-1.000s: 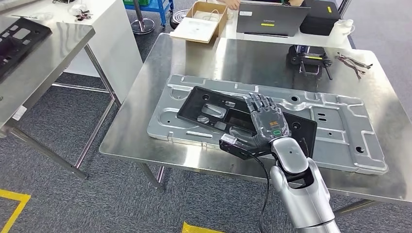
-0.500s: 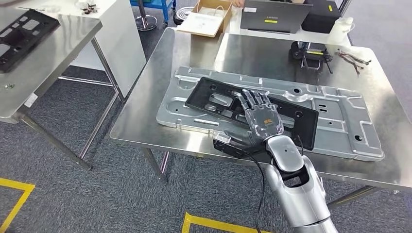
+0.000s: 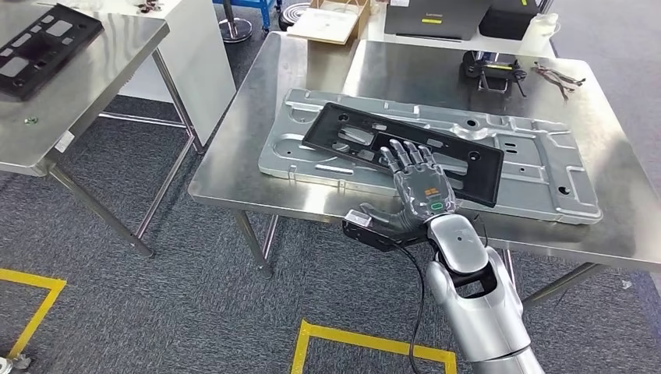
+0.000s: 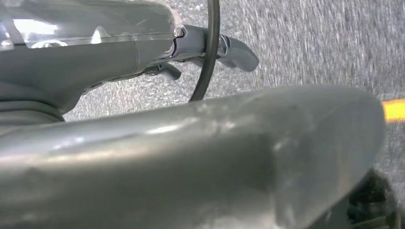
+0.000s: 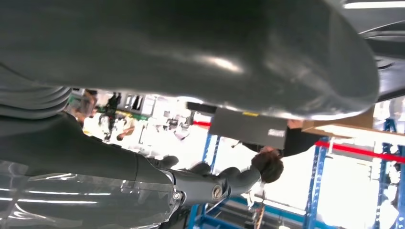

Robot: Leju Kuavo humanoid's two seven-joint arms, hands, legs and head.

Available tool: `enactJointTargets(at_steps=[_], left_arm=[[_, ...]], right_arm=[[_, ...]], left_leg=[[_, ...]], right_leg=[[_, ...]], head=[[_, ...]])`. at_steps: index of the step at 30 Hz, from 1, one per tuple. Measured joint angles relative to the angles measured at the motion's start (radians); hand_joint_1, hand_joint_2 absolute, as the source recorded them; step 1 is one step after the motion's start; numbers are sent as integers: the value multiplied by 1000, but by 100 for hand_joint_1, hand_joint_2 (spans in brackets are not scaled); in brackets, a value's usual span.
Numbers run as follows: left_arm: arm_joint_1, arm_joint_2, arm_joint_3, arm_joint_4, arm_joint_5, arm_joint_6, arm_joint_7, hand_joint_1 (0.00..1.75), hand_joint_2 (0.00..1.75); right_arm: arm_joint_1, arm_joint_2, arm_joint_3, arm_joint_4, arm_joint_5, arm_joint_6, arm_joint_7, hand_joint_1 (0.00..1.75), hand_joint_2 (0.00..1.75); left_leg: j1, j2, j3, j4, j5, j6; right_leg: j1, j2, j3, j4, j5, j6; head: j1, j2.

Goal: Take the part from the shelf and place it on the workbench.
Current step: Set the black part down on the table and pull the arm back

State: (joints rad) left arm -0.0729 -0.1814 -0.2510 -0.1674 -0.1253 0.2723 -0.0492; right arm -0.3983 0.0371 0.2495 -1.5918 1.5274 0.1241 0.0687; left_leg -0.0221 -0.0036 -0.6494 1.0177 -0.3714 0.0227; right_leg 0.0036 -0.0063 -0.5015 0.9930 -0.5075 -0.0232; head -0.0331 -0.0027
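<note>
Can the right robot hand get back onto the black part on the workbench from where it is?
Probably yes: the right robot hand hovers open at the black part's near edge, nothing between them.

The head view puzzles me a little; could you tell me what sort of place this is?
Probably a factory or robotics test workshop: steel workbenches, a stamped metal panel carrying a black plastic part, and yellow floor markings.

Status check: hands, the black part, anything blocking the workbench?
Right robot hand open above black part. Left robot hand empty. Part flat on metal plate, workbench. No obstruction.
</note>
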Motion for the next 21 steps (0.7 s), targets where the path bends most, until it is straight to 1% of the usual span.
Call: enactJointTargets(at_steps=[1,2,4,5,6,7,8,9,10,11,12,13,14,15,16,17,18,19,20,21], left_arm=[[0,0,0,0,-1,0,0,0,0],[1,1,0,0,-3,0,0,0,0],[0,1,0,0,-8,1,0,0,0],[1,2,0,0,-10,1,1,0,0],[1,2,0,0,-12,3,1,0,0],[1,2,0,0,-12,4,1,0,0],[0,3,0,0,-13,5,1,0,0],[0,3,0,0,-13,7,1,0,0],[-1,3,0,0,-14,7,0,0,0],[-2,3,0,0,-14,9,0,0,0],[-3,3,0,0,-13,10,-1,0,0],[-4,3,0,0,-13,11,-1,0,0],[-3,3,0,0,-12,13,-1,0,0],[-3,3,0,0,-11,14,-1,0,0],[-3,3,0,0,-9,16,0,0,0],[-3,3,0,0,-8,17,2,0,0],[-2,3,0,0,-5,19,3,0,0],[-2,3,1,0,-3,20,4,0,0],[0,3,2,0,0,22,4,0,0],[0,3,4,0,4,23,4,0,0]], right_arm=[[1,0,0,0,-2,0,0,0,0],[2,0,1,0,-4,-1,0,0,0],[9,-2,2,-2,-9,-3,1,0,0],[16,-3,2,-3,-11,-4,2,0,0],[25,-6,2,-5,-14,-6,4,0,0],[36,-9,2,-9,-17,-10,5,0,0],[48,-13,2,-15,-19,-14,5,0,0],[58,-17,2,-21,-21,-18,6,0,0],[68,-20,2,-29,-23,-22,6,0,0],[75,-22,2,-37,-25,-24,6,0,0],[82,-24,2,-44,-29,-28,6,0,0],[89,-25,2,-50,-35,-32,7,0,0],[99,-26,2,-56,-43,-37,7,0,0],[113,-26,1,-62,-53,-43,8,0,0],[131,-26,-1,-69,-63,-48,10,0,0],[151,-26,-4,-78,-72,-54,13,0,0],[174,-25,-9,-89,-82,-61,16,0,0],[200,-24,-16,-101,-92,-70,18,0,0],[232,-21,-26,-114,-106,-81,18,0,0],[269,-15,-39,-127,-123,-93,14,0,0]], left_leg=[[1,-1,-8,15,-22,-7],[3,-2,-20,48,-62,-15],[17,-2,-47,163,-165,-32],[24,-2,-56,224,-196,-39],[30,-1,-55,266,-201,-47],[37,-1,-40,280,-183,-54],[44,-1,-9,259,-151,-62],[50,-1,36,208,-125,-69],[53,-2,91,137,-119,-74],[54,-3,138,67,-130,-72],[52,-4,168,18,-146,-66],[47,-5,180,-8,-160,-57],[45,-4,176,-15,-159,-44],[45,-1,168,-14,-150,-34],[45,1,159,-15,-140,-23],[45,4,149,-17,-127,-11],[44,6,136,-17,-115,-3],[41,6,121,-16,-102,4],[38,6,105,-15,-90,8],[35,6,88,-14,-79,10]], right_leg=[[-4,-2,-8,-6,14,-4],[-9,-4,-18,-11,28,-8],[-12,-5,-45,-11,51,-12],[-13,-6,-60,-10,62,-10],[-15,-7,-76,-7,73,-6],[-19,-8,-92,-3,83,-2],[-23,-9,-110,3,91,5],[-27,-9,-126,12,99,12],[-30,-8,-140,21,105,19],[-31,-8,-151,29,111,27],[-31,-7,-158,34,118,35],[-31,-7,-161,34,127,43],[-31,-7,-162,31,137,51],[-33,-6,-163,30,139,58],[-35,-6,-169,39,121,63],[-37,-4,-179,64,84,65],[-37,-3,-193,110,30,65],[-35,-3,-208,171,-26,64],[-33,-2,-219,235,-64,64],[-31,-1,-221,286,-76,63]], head=[[0,0],[0,0],[0,0],[0,0],[0,0],[0,0],[0,0],[0,0],[0,0],[0,0],[0,0],[0,0],[0,0],[0,0],[0,0],[0,0],[0,0],[0,0],[0,0],[0,0]])
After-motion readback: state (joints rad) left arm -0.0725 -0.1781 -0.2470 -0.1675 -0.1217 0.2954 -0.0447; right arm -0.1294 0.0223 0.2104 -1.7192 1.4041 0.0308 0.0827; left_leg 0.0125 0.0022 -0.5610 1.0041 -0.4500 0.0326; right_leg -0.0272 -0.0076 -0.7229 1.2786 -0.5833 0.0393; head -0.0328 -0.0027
